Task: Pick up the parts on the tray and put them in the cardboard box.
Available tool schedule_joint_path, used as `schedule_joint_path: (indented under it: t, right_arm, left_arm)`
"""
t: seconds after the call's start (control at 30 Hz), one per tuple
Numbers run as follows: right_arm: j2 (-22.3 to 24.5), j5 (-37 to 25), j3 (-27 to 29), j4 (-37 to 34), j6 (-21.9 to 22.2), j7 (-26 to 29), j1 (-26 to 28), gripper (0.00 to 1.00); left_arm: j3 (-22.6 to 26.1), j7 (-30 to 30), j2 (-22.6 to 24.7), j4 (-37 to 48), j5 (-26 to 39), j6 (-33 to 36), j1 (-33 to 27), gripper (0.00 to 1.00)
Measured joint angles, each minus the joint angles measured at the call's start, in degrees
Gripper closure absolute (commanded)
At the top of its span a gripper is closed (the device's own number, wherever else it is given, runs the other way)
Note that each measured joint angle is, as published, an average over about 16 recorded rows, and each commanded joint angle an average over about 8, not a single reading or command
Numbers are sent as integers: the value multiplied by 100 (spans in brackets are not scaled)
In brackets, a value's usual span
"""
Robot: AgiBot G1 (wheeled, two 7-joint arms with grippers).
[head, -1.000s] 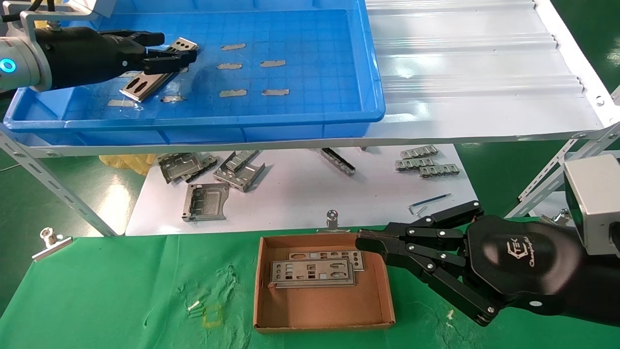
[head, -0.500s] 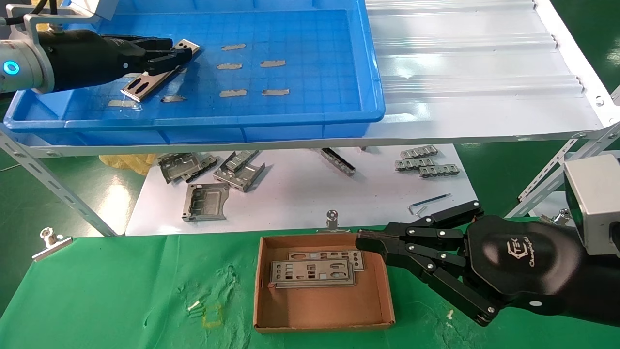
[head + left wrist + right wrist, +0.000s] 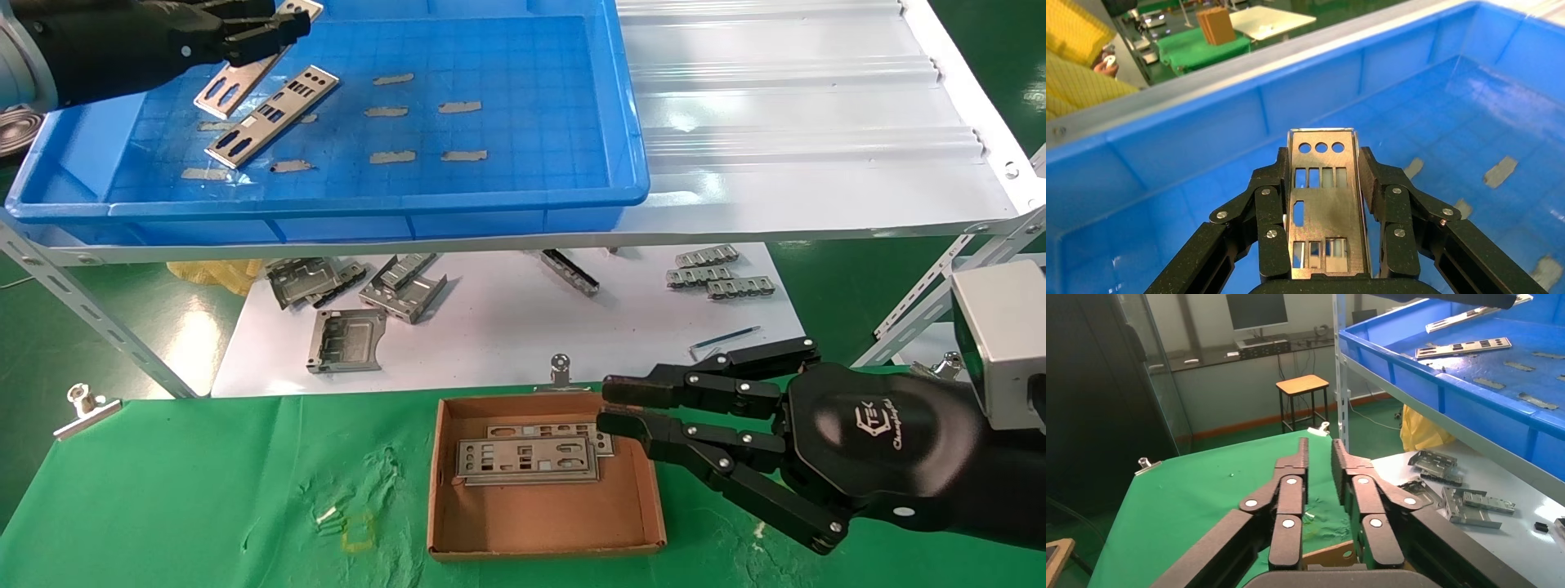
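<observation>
The left gripper pinches one plate by its long edges above the tray's far-left corner; a second plate lies on the tray floor. The right gripper, slightly parted, hovers over the cardboard box's far-right corner, two plates inside.

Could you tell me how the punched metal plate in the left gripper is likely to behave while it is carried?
The plate looks thin and heavily punched, so probably light and slightly springy. The left gripper clamps only its bare edges, so it could slip. Nothing suggests fragility.
</observation>
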Motion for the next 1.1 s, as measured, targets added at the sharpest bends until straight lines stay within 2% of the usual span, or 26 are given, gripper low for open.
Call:
schedule_joint_path:
  t: [0.17,0.4,0.63,0.77,0.93,1.1]
  right_arm:
    - [0,0,0,0,0,0,0,0]
    - [0,0,0,0,0,0,0,0]
    - [0,0,0,0,0,0,0,0]
    - [0,0,0,0,0,0,0,0]
    - [0,0,0,0,0,0,0,0]
    - [0,0,0,0,0,0,0,0]
  left_arm:
    - [-72,86,-114,-101,-118,597,-30,100]
    - [-103,216,-299,-372,-250,2070,-34,100]
    - [104,214,-512,-1351,-607,3268,309,100]
    - [420,81,-715,-2346,-1039,3488,702,100]
    - [978,-118,-982,-3598,-1636,3453,1230,100]
    - [1489,-71,-1108,-4300,-2007,3263,1661,100]
